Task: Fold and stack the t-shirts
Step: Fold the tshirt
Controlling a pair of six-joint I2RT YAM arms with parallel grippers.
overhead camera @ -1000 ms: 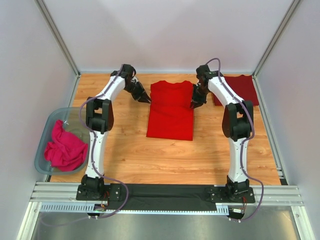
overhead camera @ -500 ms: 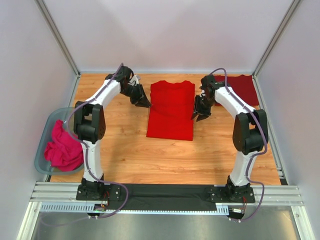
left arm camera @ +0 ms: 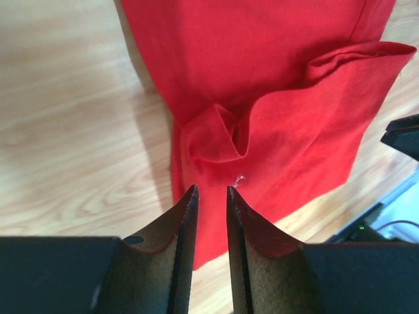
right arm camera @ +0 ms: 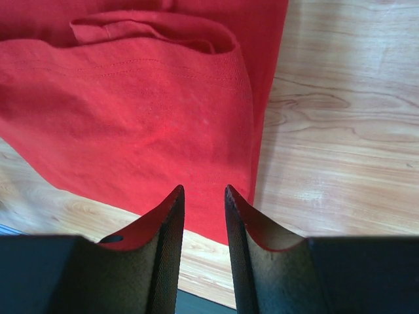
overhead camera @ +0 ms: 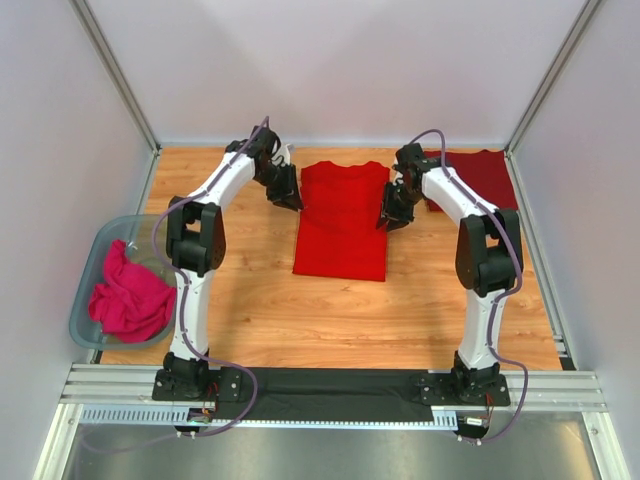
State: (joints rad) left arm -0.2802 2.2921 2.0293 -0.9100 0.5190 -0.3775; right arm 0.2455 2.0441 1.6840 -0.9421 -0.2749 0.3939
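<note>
The bright red t-shirt (overhead camera: 342, 222) lies folded into a long panel in the middle of the table. Its front part is doubled over, with a puckered fold (left arm camera: 216, 134) at the left edge and a sleeve tuck (right arm camera: 157, 29) on the right. My left gripper (overhead camera: 291, 199) (left arm camera: 209, 190) hovers open at the shirt's back left edge, with nothing between its fingers. At the right edge my right gripper (overhead camera: 387, 219) (right arm camera: 203, 188) is also open and empty. The darker maroon t-shirt (overhead camera: 487, 176) lies flat at the back right.
A clear plastic bin (overhead camera: 92, 268) holding a crumpled pink cloth (overhead camera: 130, 298) stands off the table's left edge. White walls close in the left, back and right. Bare wood runs in front of the shirt.
Both grippers' jaws have parted a little. The right gripper slid toward the front along the shirt's edge, then partly back. The left gripper stayed near the back left corner while its elbow swung.
</note>
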